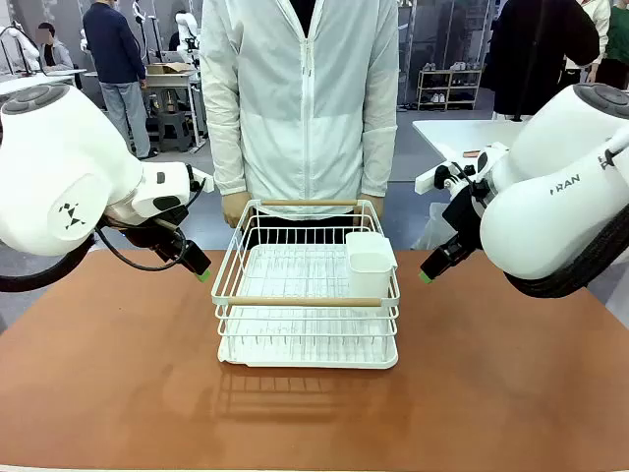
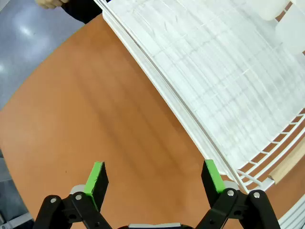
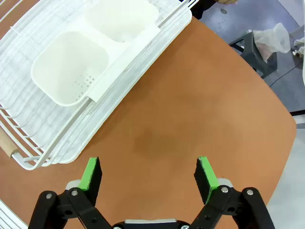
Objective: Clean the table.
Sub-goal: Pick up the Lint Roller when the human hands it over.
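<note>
The reddish-brown table spreads across the front view, with a white wire dish rack standing at its middle. My left gripper hangs open above the table just left of the rack, with nothing between its fingers. In the left wrist view the open left gripper looks down on bare table beside the rack. My right gripper hovers open to the right of the rack. The right wrist view shows the right gripper empty over bare table.
A white cutlery cup hangs on the rack's right side; it appears as a two-part holder in the right wrist view. A person in a white jacket stands at the far edge, a hand by the rack. White-topped tables stand behind.
</note>
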Robot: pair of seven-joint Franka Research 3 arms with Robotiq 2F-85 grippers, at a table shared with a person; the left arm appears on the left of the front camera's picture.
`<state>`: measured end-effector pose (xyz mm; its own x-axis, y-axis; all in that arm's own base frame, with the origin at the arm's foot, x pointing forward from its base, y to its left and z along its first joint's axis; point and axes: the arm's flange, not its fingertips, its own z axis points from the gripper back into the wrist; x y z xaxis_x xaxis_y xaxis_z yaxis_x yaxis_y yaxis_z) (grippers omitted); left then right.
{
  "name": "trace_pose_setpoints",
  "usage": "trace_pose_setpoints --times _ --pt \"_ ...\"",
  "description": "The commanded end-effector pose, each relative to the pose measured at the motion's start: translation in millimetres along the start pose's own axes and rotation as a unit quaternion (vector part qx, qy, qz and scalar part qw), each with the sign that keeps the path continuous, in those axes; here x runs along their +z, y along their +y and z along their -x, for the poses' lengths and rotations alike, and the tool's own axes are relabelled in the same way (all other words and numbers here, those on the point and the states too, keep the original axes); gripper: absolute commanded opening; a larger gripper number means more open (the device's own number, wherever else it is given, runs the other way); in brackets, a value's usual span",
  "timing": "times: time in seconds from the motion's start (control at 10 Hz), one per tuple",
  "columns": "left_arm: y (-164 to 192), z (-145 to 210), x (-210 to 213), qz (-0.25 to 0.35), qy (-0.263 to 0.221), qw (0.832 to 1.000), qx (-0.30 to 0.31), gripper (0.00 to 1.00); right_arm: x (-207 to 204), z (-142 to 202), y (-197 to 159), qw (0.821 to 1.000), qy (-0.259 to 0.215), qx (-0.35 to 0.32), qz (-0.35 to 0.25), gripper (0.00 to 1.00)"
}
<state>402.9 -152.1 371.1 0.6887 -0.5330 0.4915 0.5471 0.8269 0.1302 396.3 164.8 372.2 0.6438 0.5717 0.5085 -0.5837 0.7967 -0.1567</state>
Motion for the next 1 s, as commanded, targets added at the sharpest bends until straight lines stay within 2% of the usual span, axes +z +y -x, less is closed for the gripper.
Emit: trace_pose_setpoints --times 0.0,0.9 --pt "0.1 -0.9 0.6 0.0 -0.002 1.0 0.0 1.0 0.0 0.0 0.0 1.0 0.0 0.0 0.0 1.0" --pt "0.1 -0.9 0.6 0.0 -0.002 1.0 0.0 1.0 0.0 0.0 0.0 1.0 0.0 0.0 0.0 1.0"
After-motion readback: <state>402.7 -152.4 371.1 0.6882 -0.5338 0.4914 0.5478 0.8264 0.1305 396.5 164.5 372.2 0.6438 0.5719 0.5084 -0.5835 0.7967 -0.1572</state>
